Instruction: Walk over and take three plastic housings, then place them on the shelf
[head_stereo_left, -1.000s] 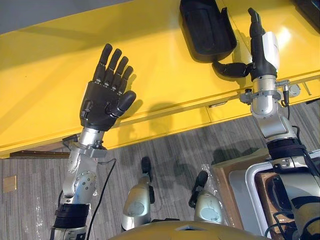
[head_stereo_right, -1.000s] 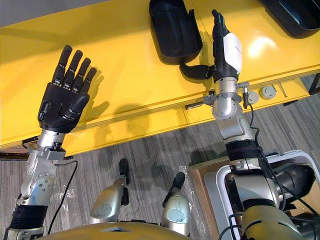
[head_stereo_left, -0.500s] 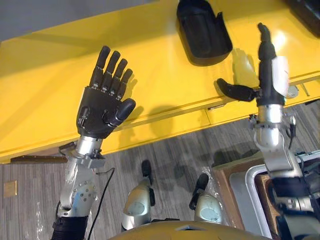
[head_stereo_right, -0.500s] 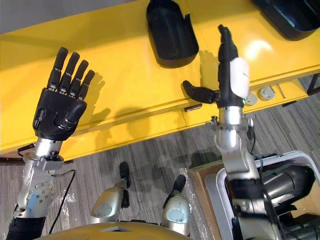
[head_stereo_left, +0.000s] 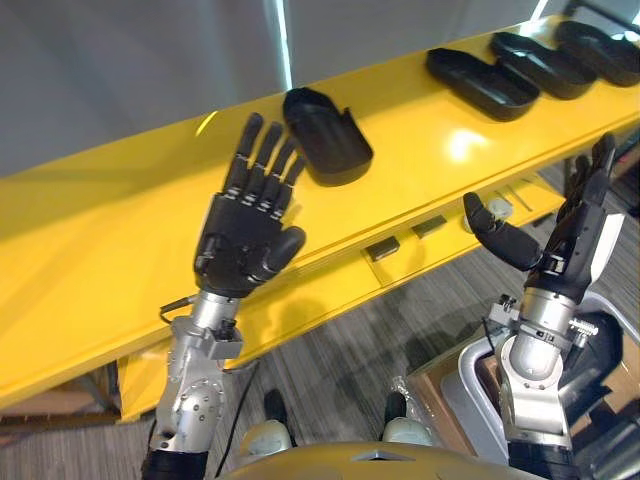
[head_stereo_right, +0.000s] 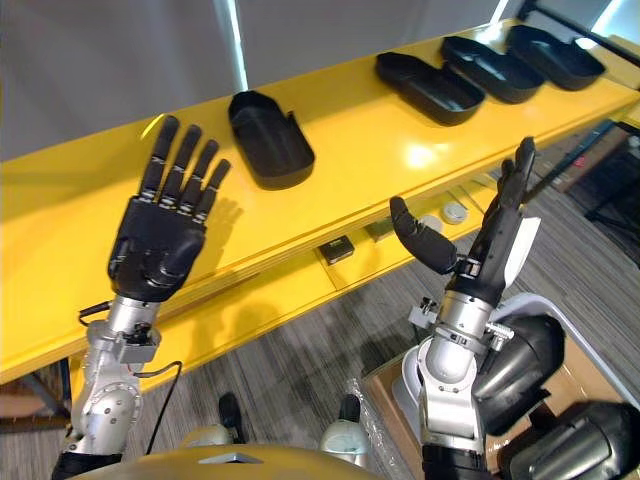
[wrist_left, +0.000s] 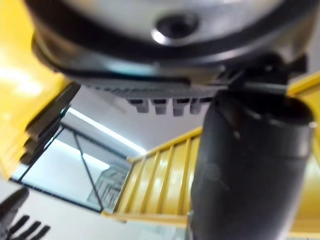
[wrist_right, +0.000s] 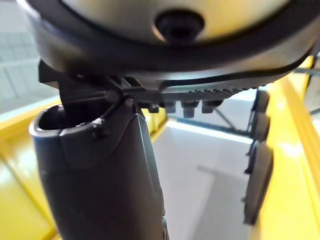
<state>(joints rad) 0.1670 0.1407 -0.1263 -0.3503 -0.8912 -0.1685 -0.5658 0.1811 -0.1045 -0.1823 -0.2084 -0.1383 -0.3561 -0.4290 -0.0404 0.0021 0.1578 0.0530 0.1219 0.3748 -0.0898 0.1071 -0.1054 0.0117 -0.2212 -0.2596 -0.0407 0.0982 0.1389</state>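
Plastic housings (head_stereo_right: 268, 135) lie on the yellow shelf (head_stereo_right: 380, 160): one just beyond the left robot hand (head_stereo_right: 155, 245), three more housings (head_stereo_right: 430, 85) farther right. That hand and the right robot hand (head_stereo_right: 487, 258) are raised empty, fingers spread; a bin (head_stereo_right: 598, 330) by the right arm holds dark parts (head_stereo_right: 520, 355)

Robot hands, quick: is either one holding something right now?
Left robot hand: open, fingers straight, holding nothing.
Right robot hand: open, fingers straight, thumb spread, holding nothing.

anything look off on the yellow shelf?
Only mildly: one housing lies alone, well apart from the row of three housings further right on the shelf. No damage or spill visible. Left hand and right hand are open, holding nothing.
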